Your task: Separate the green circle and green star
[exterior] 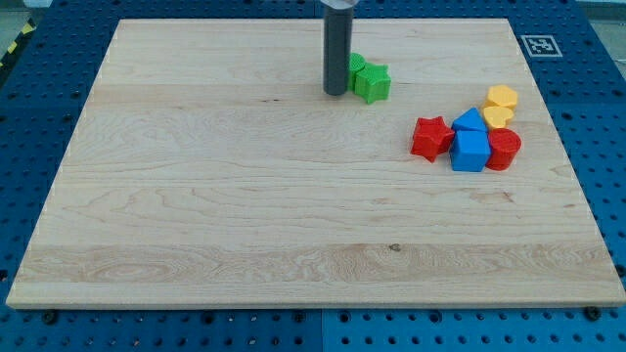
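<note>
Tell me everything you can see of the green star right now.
The green star is a small, chunky, matte block lying flat on the wooden board near the view's top, right of centre. Its left side meets the green circle, which is partly hidden behind my rod. My tip sits just left of the star, very close; contact cannot be told.

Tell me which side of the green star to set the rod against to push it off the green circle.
No gripping here, only pushing. Set my tip against the green star on its face toward the view's left, in the seam where it touches the green circle, and push toward the view's right. The circle sits at the star's upper left, partly hidden behind the rod, so rightward travel probably leaves it behind.
</note>
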